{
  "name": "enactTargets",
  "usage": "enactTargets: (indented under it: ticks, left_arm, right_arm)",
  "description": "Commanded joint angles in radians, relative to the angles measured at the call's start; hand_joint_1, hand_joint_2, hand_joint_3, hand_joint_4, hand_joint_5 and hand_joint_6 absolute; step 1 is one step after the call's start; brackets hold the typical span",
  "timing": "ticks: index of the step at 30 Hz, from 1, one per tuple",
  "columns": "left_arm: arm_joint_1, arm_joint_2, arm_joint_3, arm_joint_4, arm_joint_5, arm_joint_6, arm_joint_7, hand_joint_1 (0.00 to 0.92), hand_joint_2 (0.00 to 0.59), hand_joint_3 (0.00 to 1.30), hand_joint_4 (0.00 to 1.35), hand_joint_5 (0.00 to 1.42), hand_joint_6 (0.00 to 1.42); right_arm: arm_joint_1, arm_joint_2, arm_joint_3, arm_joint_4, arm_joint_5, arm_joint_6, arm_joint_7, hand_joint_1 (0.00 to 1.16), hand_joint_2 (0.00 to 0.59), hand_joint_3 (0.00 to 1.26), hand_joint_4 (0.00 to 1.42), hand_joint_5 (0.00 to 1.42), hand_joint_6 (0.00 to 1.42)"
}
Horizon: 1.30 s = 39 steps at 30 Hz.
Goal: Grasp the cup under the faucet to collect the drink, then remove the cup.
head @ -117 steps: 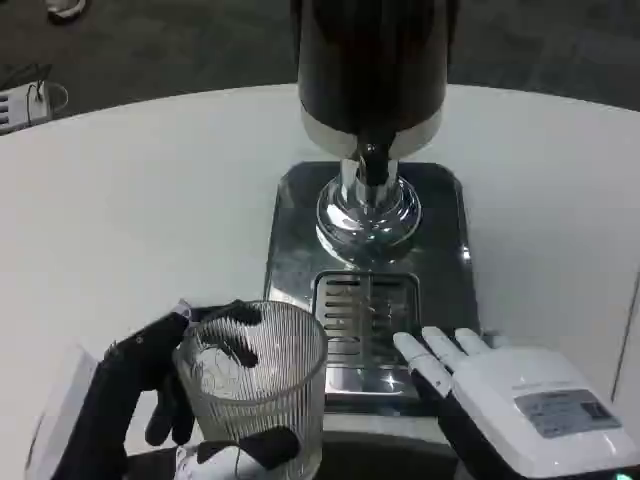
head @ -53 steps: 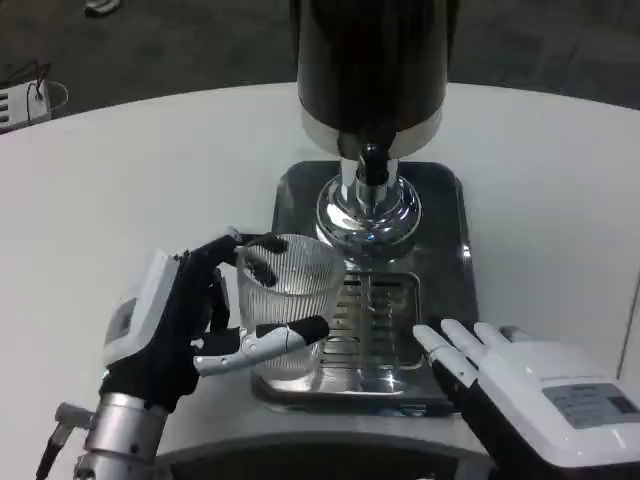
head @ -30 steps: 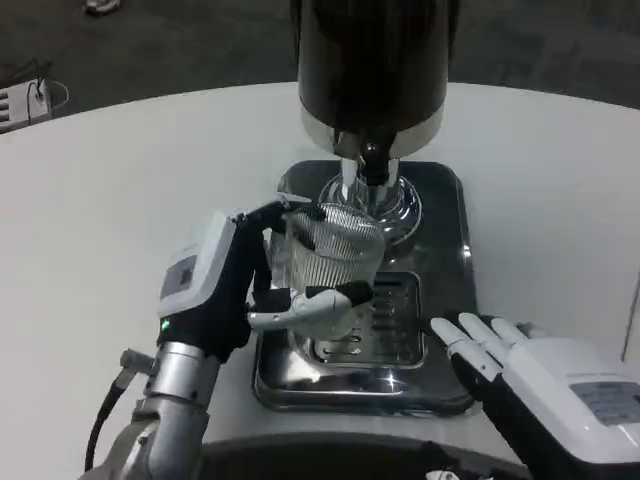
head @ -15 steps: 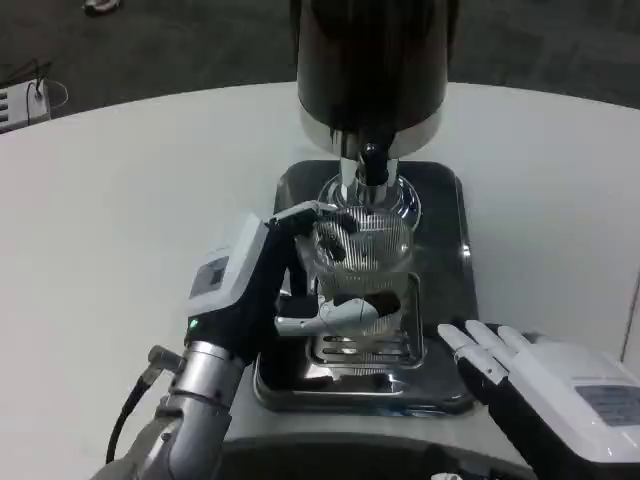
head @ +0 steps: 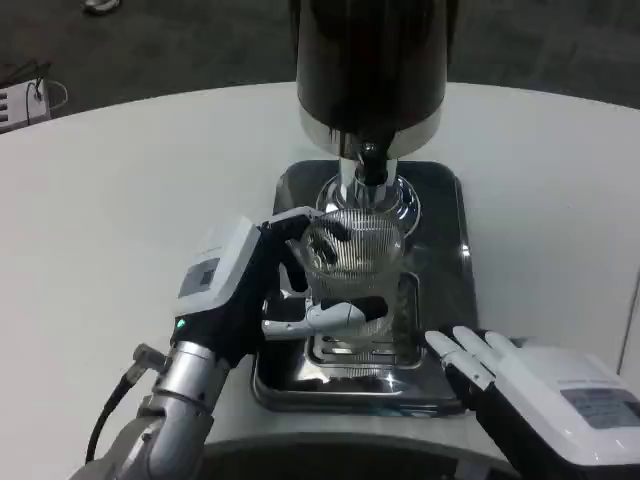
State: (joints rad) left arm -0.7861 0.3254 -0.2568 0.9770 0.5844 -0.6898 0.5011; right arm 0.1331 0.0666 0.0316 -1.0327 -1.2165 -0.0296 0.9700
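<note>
White table [head: 120,200]: left hand [head: 265,285] grips cup [head: 355,255] under faucet [head: 372,165] over drip tray [head: 440,300], right hand [head: 530,385] idle w/ fingers spread; off-center rim could mean spill.

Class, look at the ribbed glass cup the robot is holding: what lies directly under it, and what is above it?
Under the cup, gripped by the left hand, is the slotted drip grate of the steel tray; the cup covers part of the grate. The black faucet hangs just above its rim.

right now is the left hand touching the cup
Touching. The head view shows the left hand gripping the ribbed cup, fingers wrapped around its side, under the faucet.
</note>
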Motion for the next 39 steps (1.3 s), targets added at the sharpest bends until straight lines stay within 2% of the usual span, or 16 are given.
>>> enactTargets:
  ticks: [1,3,6,14,17,22,28,33,37,39]
  left_arm:
    - [0.024,0.024,-0.003,-0.023,-0.017,0.017,-0.060,0.197,0.024,0.28,0.19,0.38,0.49]
    - [0.026,0.028,-0.002,-0.034,-0.018,0.028,-0.079,0.174,0.019,0.23,0.11,0.27,0.37]
    - [0.032,0.032,-0.003,-0.058,-0.017,0.044,-0.090,0.158,0.019,0.20,0.03,0.16,0.28]
    - [0.064,0.038,0.003,-0.144,-0.025,0.082,-0.125,0.136,0.015,0.12,0.00,0.05,0.18]
    - [0.092,0.047,0.010,-0.192,-0.033,0.079,-0.131,0.135,0.015,0.11,0.00,0.05,0.18]
    - [0.204,0.085,0.061,-0.347,-0.077,0.065,-0.156,0.128,0.016,0.13,0.00,0.08,0.20]
    - [0.372,0.120,0.170,-0.581,-0.196,0.035,-0.217,0.098,0.015,0.18,0.04,0.15,0.26]
    - [0.457,0.129,0.265,-0.785,-0.331,0.040,-0.299,0.062,0.029,0.22,0.12,0.22,0.32]
    - [0.455,0.136,0.302,-0.908,-0.476,0.084,-0.415,0.044,0.047,0.27,0.19,0.28,0.34]
    - [0.431,0.153,0.302,-0.957,-0.560,0.133,-0.507,0.034,0.052,0.28,0.21,0.31,0.34]
  right_arm:
    - [-0.005,0.042,0.011,-0.015,0.000,0.013,0.022,0.56,0.477,0.06,0.00,0.00,0.00]
    - [-0.007,0.042,0.011,-0.015,0.001,0.015,0.025,0.56,0.480,0.06,0.00,0.00,0.00]
    - [-0.009,0.041,0.006,-0.015,0.012,0.014,0.028,0.55,0.482,0.06,0.00,0.00,0.00]
    - [-0.003,0.040,-0.018,-0.015,0.042,0.002,0.037,0.55,0.485,0.06,0.00,0.00,0.00]
    - [0.001,0.042,-0.025,-0.015,0.050,-0.006,0.036,0.54,0.483,0.07,0.00,0.00,0.00]
    - [0.011,0.049,-0.045,-0.015,0.071,-0.026,0.023,0.54,0.480,0.07,0.00,0.00,0.00]
    - [0.022,0.056,-0.073,-0.015,0.100,-0.049,0.017,0.53,0.479,0.07,0.00,0.00,0.00]
    - [0.031,0.058,-0.081,-0.015,0.115,-0.056,0.015,0.53,0.478,0.07,0.00,0.00,0.00]
    - [0.029,0.057,-0.079,-0.015,0.117,-0.054,0.016,0.53,0.478,0.07,0.00,0.00,0.00]
    - [0.028,0.056,-0.078,-0.015,0.117,-0.054,0.015,0.53,0.478,0.07,0.00,0.00,0.00]
